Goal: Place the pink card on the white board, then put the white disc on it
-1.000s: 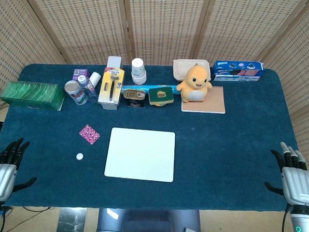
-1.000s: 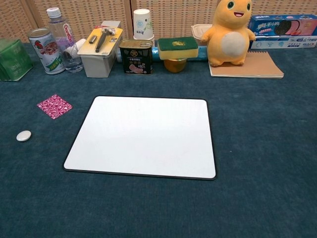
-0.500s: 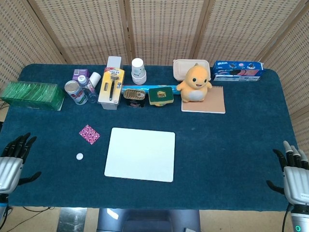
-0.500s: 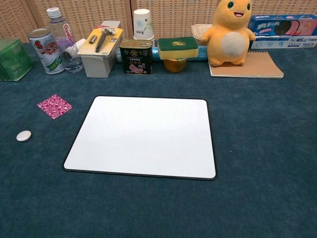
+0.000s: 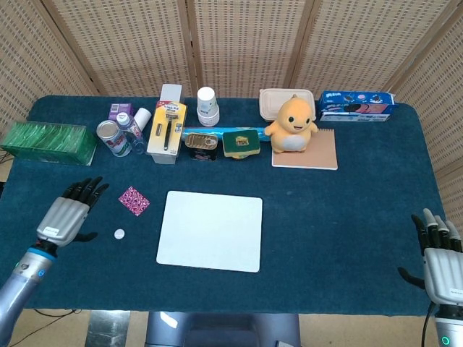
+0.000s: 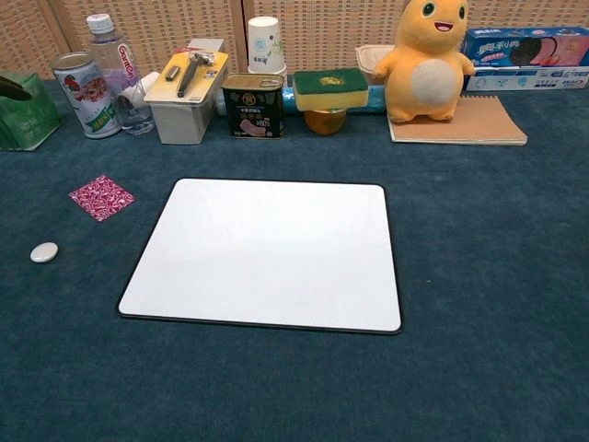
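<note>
- The green box sits at the far left of the blue table, its lid closed, so I cannot tell what it holds.
- The left hand hovers over the table's left part, fingers spread and holding nothing; only a dark fingertip of it shows at the left edge of the chest view.
- A can and a clear bottle stand side by side in the back row, both capped or sealed.
- The pink card lies flat on the cloth, just right of the left hand's fingertips and apart from them.
- The white disc lies nearer the front than the card, beside the left hand and not touched by it.
- A pale open tray is topped by a yellow pack with a razor.
- The white board lies bare in the middle, right of the card and the disc.
- A paper cup stands upside down behind a tin.
- A yellow plush toy sits on a brown notebook, with a closed pale food box behind.
- The right hand hovers at the table's front right corner, fingers apart and empty, well apart from the card and disc.
</note>
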Motion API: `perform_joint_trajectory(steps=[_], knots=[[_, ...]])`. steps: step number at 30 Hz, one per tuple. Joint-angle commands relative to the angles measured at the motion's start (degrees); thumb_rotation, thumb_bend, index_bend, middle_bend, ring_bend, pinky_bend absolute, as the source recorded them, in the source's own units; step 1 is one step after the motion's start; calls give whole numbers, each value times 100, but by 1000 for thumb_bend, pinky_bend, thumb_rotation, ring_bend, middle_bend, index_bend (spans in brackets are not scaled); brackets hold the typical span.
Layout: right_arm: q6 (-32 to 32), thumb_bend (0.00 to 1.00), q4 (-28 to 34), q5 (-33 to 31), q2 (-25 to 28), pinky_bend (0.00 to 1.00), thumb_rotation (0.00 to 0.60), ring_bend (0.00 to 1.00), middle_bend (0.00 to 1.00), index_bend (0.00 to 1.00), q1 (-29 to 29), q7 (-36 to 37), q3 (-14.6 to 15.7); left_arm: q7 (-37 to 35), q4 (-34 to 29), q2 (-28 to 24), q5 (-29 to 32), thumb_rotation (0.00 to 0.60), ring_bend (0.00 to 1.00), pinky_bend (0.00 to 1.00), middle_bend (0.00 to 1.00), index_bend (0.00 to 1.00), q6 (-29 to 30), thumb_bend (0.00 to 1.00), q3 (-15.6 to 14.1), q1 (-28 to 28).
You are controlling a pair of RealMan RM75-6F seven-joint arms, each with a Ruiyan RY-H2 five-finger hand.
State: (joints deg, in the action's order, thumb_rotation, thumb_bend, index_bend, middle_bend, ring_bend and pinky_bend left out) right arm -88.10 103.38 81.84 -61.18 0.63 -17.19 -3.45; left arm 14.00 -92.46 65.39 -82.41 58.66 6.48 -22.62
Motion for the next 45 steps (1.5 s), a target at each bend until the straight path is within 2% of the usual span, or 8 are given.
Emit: perform_joint_trajectory(steps=[1, 9, 22, 28, 37, 45], knots=[[41, 0, 16, -27, 26, 0, 600, 0, 0, 0, 10, 42, -2, 278, 258, 356, 701, 600, 0, 103, 0, 0, -858, 76, 209, -645], [98, 0, 56, -77, 83, 0, 600, 0, 0, 0, 14, 117, -14, 778, 874, 923, 1397, 600, 0, 103, 0, 0, -1221, 121, 300, -1158], [216, 0, 48, -280, 109, 0, 600, 0, 0, 0, 59, 194, -93, 1533, 1463, 1425, 2241, 600, 0, 103, 0, 2, -1492, 147, 74, -1601], [257, 0, 57, -299, 112, 0, 600, 0, 0, 0, 74, 202, -90, 1513, 1561, 1515, 2351, 600, 0, 103, 0, 51, -1544, 152, 32, -1697], [314, 0, 95, -328, 155, 0, 600, 0, 0, 0, 87, 277, -85, 1658, 1580, 1675, 2788, 600, 0, 103, 0, 232, -1534, 183, -8, -1891], [315, 0, 108, -338, 168, 0, 600, 0, 0, 0, 90, 321, -93, 1848, 1582, 1735, 3062, 600, 0, 103, 0, 239, -1448, 204, -91, -2009]])
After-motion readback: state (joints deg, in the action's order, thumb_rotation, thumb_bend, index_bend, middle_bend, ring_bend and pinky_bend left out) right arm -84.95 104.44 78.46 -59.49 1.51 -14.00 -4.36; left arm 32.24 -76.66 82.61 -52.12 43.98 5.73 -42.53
